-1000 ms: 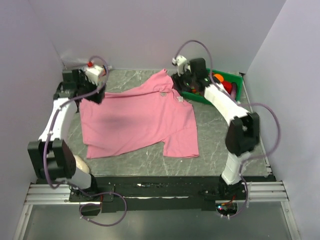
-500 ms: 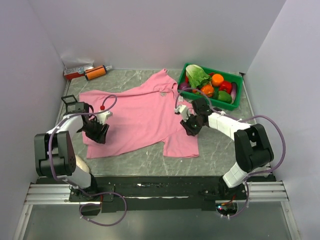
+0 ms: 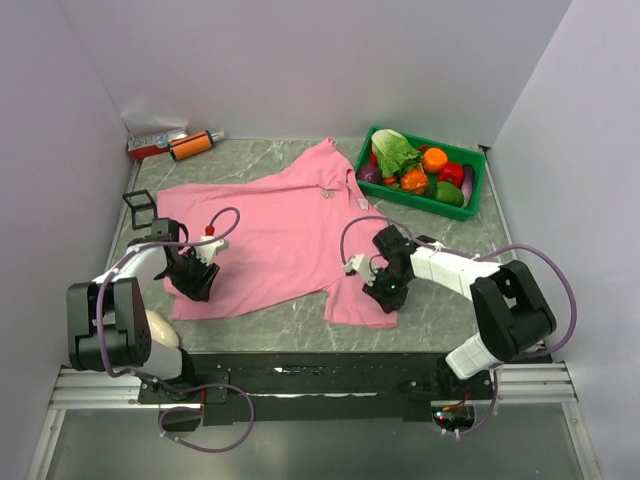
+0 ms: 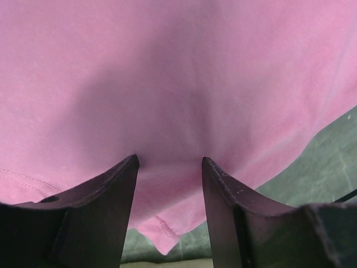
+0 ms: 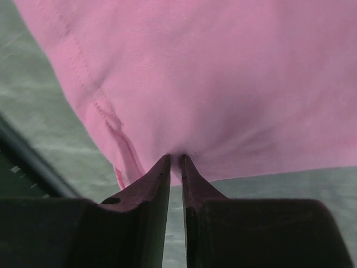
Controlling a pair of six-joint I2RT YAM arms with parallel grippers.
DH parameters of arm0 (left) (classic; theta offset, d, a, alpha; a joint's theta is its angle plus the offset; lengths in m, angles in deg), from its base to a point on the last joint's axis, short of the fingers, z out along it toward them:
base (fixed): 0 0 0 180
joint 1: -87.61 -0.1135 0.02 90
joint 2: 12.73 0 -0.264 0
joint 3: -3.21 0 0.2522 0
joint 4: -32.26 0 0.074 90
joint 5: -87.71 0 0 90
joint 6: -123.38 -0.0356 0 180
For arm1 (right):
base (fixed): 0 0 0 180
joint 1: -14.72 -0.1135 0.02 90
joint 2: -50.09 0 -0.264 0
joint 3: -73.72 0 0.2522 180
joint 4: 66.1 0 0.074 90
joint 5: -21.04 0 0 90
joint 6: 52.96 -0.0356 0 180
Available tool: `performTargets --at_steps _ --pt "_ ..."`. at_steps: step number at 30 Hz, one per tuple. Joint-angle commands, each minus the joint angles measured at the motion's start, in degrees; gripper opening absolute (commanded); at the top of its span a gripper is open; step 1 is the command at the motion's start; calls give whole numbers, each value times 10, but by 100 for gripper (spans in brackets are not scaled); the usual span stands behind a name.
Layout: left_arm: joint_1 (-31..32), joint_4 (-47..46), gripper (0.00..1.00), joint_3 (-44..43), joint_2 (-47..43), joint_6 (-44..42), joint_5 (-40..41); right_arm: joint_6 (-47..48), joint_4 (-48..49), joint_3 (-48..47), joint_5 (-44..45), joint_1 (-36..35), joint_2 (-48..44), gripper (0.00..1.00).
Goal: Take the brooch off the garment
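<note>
pink garment (image 3: 280, 240) spread flat

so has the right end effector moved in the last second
Yes. The right end effector has come from the far edge beside the green bin toward the arm bases, and is now pressing on the shirt at its near right hem.

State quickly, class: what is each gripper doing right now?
Left gripper: jaws partly apart, pressed on the pink T-shirt; a grip cannot be told.
Right gripper: jaws nearly together, pressing on the T-shirt's hem.

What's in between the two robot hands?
Only the pink shirt lies between the left end effector and the right end effector, seen from the top camera.
</note>
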Motion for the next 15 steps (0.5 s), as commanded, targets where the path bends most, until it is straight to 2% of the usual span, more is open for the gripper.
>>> performTargets --at_steps 1,4,7,9,10,12,13,14,15 --pt "0 64 58 21 -15 -56 20 15 -115 35 -60 -57 -63 17" --pt "0 81 61 -10 -25 -70 -2 20 -139 20 -79 -71 -130 15" --pt "1 96 65 -58 -25 -61 -37 18 -182 -63 -125 -25 -148 15" --pt "1 98 67 -90 -27 -56 -56 2 -169 -113 -115 21 -143 20" --pt "1 88 68 -97 -27 -47 -61 -10 -149 -124 -103 31 -129 33" --pt "1 72 69 -112 -24 -31 -70 -9 -76 -131 -73 41 -111 53" --pt "1 60 69 -115 -19 -15 -74 -6 -48 -130 -33 42 -85 91" --pt "-1 59 69 -121 -11 -6 -77 -6 -15 -122 -12 42 -76 100" --pt "0 58 69 -128 -6 0 -84 1 45 -119 -2 48 -65 100"
